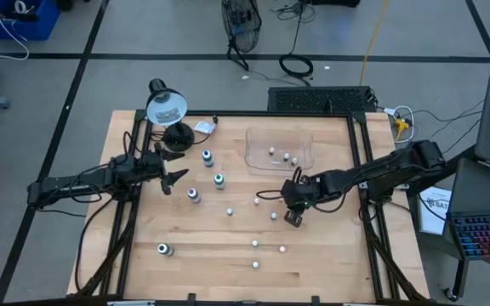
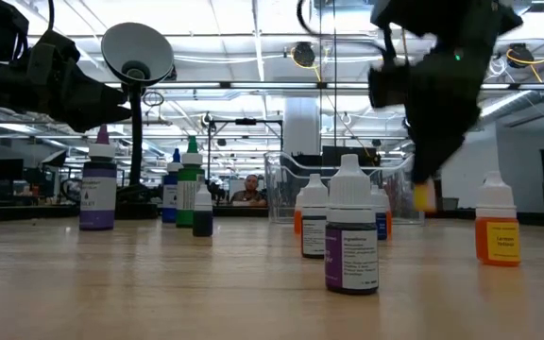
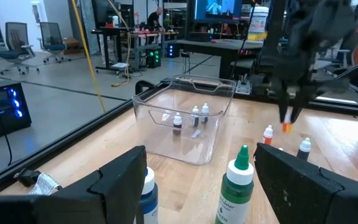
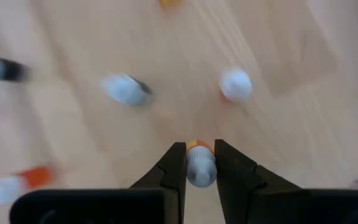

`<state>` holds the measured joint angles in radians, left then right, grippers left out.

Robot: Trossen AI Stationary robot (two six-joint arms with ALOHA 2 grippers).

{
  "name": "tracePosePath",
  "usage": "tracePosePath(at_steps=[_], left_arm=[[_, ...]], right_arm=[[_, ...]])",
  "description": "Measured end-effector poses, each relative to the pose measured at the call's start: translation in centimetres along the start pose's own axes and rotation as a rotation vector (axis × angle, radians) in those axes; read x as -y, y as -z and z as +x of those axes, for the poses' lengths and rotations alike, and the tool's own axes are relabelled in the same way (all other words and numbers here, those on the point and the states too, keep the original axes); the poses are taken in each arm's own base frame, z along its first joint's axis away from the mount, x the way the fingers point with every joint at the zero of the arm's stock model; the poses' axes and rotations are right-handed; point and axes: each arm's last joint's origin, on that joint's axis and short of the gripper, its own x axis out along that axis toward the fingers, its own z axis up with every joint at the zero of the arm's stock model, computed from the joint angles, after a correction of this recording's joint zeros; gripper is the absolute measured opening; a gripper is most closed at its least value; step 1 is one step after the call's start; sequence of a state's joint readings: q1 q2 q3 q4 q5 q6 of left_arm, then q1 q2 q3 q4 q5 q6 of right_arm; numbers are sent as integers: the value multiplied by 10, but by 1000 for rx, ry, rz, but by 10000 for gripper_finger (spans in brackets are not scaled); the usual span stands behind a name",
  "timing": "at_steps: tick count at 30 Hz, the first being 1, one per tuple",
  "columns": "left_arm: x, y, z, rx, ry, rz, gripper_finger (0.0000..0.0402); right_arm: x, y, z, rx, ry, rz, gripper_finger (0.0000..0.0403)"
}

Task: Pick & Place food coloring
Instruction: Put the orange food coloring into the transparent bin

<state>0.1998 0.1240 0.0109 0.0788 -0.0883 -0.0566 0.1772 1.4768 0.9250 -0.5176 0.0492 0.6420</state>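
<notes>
Small food coloring bottles stand scattered on the wooden table: larger ones with blue or green tops near my left gripper, whitish ones mid-table. Three more sit in the clear plastic tray. My right gripper hovers above the table's middle, shut on a small orange bottle. My left gripper waits open at the left, beside the larger bottles. My right gripper pinches a small orange bottle between its two fingers at the white top end, coming from above and pointing down. The bottle hangs upright below the fingers. Its orange lower end is lifted clear of the table.
A desk lamp stands at the far left corner, close to my left arm. A crumpled wrapper lies beside it. One larger bottle stands upright near the front left. Metal frame rails edge the table.
</notes>
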Motion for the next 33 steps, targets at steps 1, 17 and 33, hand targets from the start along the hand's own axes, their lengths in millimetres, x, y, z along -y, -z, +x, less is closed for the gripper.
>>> tracePosePath(at_steps=[1,17,33], left_arm=[[0,0,0,0,0,0,296],[0,0,0,1,0,0,296],[0,0,0,1,0,0,296]], right_arm=[[-2,-4,-7,21,-7,-11,49],[23,-129,-102,339,175,-175,49],[98,-145,22,-135,240,-60,49]])
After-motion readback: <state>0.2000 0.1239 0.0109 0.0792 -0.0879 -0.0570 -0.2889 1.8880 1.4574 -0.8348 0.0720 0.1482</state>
